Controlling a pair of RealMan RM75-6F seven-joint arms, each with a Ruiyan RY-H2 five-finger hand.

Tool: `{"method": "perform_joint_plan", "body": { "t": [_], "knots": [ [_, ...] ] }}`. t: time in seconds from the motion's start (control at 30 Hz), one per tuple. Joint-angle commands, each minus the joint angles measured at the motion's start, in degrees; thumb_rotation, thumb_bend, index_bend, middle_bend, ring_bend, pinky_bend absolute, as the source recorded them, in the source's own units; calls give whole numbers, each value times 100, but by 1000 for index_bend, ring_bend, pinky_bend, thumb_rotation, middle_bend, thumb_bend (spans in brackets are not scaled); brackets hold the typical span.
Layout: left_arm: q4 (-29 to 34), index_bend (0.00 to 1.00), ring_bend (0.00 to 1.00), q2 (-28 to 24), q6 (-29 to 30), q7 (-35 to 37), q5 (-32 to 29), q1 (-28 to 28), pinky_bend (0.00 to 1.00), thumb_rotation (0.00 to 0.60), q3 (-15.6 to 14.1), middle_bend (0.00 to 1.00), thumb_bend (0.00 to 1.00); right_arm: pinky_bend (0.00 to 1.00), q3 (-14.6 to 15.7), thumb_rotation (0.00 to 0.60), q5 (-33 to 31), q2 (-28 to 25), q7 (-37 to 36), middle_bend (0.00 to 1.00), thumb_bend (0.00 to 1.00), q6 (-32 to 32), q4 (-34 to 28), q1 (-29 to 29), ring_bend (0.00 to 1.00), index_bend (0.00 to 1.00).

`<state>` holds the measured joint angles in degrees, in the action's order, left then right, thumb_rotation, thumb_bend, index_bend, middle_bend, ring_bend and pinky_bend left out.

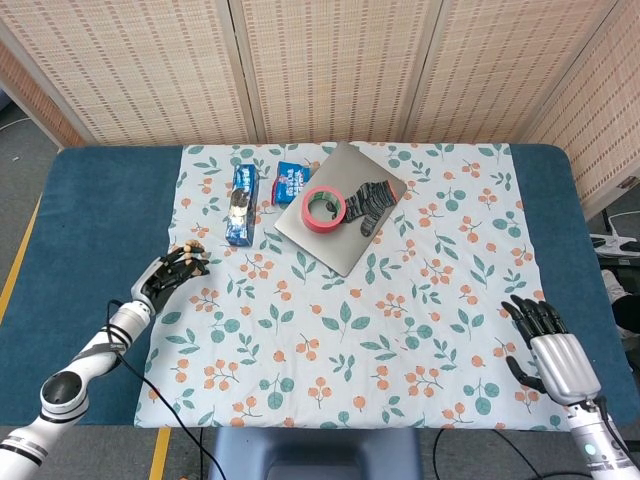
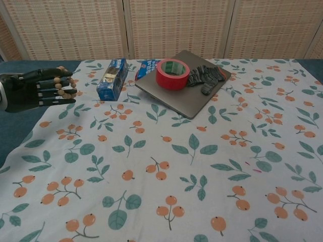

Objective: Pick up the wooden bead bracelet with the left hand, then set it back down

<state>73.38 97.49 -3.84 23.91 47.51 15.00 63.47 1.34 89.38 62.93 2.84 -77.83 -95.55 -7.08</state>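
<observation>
We see the left hand (image 2: 35, 89) out over the left edge of the floral cloth (image 1: 380, 300), fingers stretched nearly flat, with the wooden bead bracelet (image 2: 64, 84) draped across the fingertips rather than wrapped inside a firm fist; we judge it held, though only loosely. From the head view the beads (image 1: 189, 250) sit at the very tip of that hand, well above the cloth and not touching it. The risk, as we read it, is that the loop slides off the fingers early and rolls or bounces toward the blue desk (image 1: 90, 230) margin, or that a bead snags on a fingertip when the hand lets go and drags the bracelet along with it. A lateral sweep could also nudge the blue snack packet (image 2: 111, 78) standing near. The right hand (image 1: 553, 350) rests at the far right edge, fingers apart, grasping nothing. Farther back lie a grey laptop (image 1: 330, 240) carrying a red tape roll (image 1: 324, 208) and a dark knitted glove (image 1: 370, 203), with a second small blue packet (image 1: 292, 182) beside it. Behind the desk stands a woven folding screen (image 1: 330, 60); grey floor shows at both sides.
</observation>
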Motion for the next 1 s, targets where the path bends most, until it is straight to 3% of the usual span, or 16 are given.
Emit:
{"method": "perform_joint_plan", "body": {
  "t": [0.03,0.17,0.23,0.37,0.63,0.83,1.0],
  "knots": [
    [-11,351,245,-39,86,19,-30,28,229,554,-63,538,380,0,3,600,4,1,3,0,309,4,-2,-2,0,0],
    [7,445,270,-84,248,25,-22,61,236,569,-186,607,380,0,3,600,7,1,4,0,309,5,-5,-4,0,0],
    [38,546,303,-111,300,67,-42,72,238,600,-234,667,383,0,8,600,12,3,6,0,309,9,-6,-6,0,0],
    [86,618,328,-158,413,153,-66,96,238,600,-316,724,379,0,12,600,8,3,6,0,309,26,-5,-12,0,0],
    [99,628,332,-266,446,407,-165,146,234,600,-432,730,376,0,18,600,12,-6,1,0,308,28,-13,-13,0,0],
    [97,636,332,-333,417,604,-279,172,207,390,-463,718,371,0,24,600,19,-8,11,0,309,33,-20,-15,0,0],
    [124,652,332,-328,370,640,-272,145,187,344,-422,709,397,0,29,600,21,-11,20,0,309,36,-26,-16,0,0]
  ]
}}
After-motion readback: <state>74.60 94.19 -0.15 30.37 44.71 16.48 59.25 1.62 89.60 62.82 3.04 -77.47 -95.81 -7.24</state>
